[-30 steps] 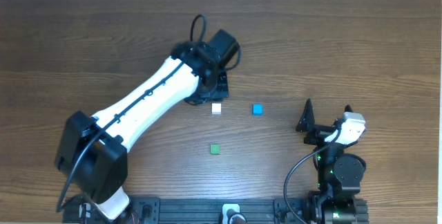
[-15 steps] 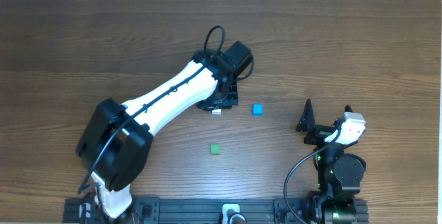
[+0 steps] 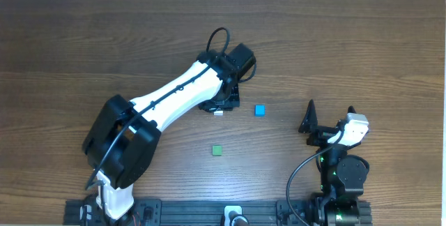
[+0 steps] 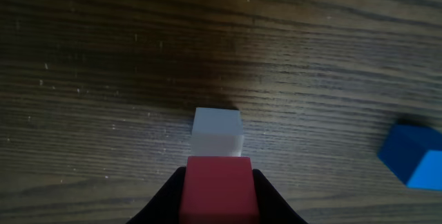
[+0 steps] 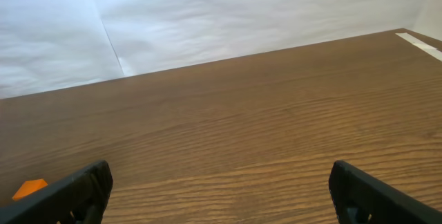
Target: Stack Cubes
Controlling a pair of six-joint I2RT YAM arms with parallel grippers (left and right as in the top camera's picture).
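A red cube (image 4: 219, 186), a white cube (image 4: 217, 131), a blue cube (image 4: 414, 156) and a green cube (image 3: 217, 151) stood out against the dark brown, wood-grained table (image 3: 348, 31). The left arm (image 3: 174, 95) was white with black joints.

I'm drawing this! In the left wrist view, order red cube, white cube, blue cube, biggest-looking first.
1. red cube, though it's nearest the camera.
2. blue cube, partly cut off.
3. white cube.

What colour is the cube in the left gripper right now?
Red. The cube shows best in the left wrist view.
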